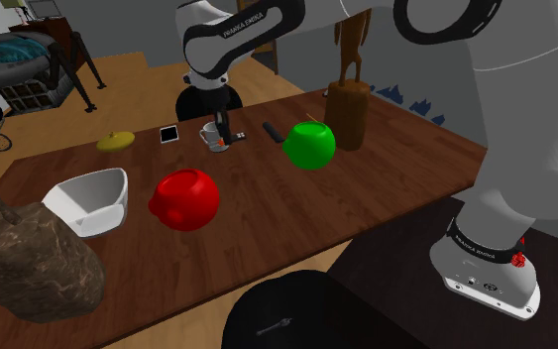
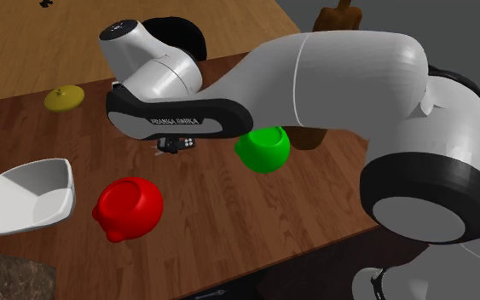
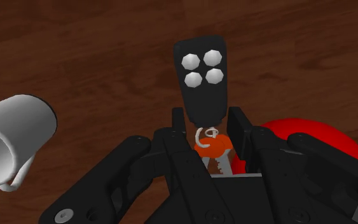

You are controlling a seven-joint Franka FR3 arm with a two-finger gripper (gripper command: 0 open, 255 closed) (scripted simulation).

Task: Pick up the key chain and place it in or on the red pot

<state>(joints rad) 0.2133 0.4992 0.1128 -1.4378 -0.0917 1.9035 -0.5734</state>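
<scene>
Gripper jaws drawn narrow, seemingly pinching the black four-button key chain with orange key. Grasp step. Next you lift and carry it over the glossy red pot.

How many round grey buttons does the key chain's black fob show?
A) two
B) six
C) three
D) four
D: in the wrist view, the black fob of the key chain carries four round grey buttons in a cluster.
</scene>
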